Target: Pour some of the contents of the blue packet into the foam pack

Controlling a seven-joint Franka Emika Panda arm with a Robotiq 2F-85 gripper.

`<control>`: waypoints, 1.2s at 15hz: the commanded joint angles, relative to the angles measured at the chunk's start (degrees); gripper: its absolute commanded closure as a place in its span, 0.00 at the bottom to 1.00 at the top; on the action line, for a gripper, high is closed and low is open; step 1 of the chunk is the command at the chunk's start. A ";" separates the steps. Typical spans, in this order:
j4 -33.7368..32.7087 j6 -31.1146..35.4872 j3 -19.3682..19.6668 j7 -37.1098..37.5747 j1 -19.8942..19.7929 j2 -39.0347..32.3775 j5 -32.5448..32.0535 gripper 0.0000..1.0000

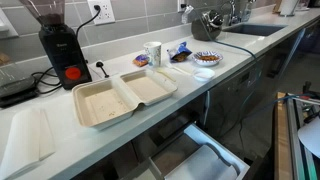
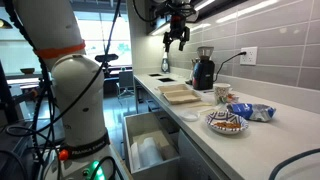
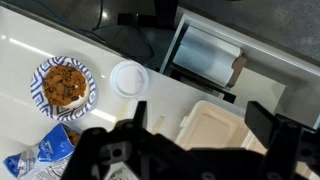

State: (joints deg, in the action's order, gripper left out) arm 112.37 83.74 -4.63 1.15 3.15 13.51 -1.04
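Nearest: gripper (image 3: 198, 112) housing along the bottom of the wrist view. The jaws are spread wide with nothing between them. In an exterior view the gripper (image 2: 177, 36) hangs high over the worktop (image 2: 280, 140), well clear of all that stands on it.

Straight below the jaws: foam pack (image 3: 222, 126), lid folded flat open. Both halves look bare in an exterior view (image 1: 124, 97), with no contents seen inside.

Below and off to one side of the jaws, well apart from them: blue packet (image 3: 42, 152), lying on the worktop past the end of the foam pack. Near it on the same side stand a white cup (image 3: 129, 79) and a plate (image 3: 40, 88) carrying a heap of small brown snack pieces. The packet is open.

Below, on the side of the jaws away from the packet: open drawer (image 3: 205, 55) under the worktop edge.

Progress, as judged: nothing done yet. The packet is untouched and the pack unfilled. What is left is everything:
- descend to the packet
- close on it and lift
- carry it over the foam pack
- tip out a part only
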 commanded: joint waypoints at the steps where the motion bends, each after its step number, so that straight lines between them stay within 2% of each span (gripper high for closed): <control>1: -0.12 -0.11 0.16 0.06 0.20 -0.06 -0.03 0.00; 8: -0.12 -0.11 0.16 0.06 0.20 -0.06 -0.03 0.00; 10: -0.13 1.20 -0.24 7.03 -0.90 -2.22 -1.82 0.00; 14: 3.14 11.31 1.14 16.88 -2.43 -5.70 1.85 0.00; 18: 6.02 21.94 3.02 22.61 -3.64 -7.33 5.64 0.00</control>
State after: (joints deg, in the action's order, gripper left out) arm 116.46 100.32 -2.68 19.74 0.26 6.40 0.87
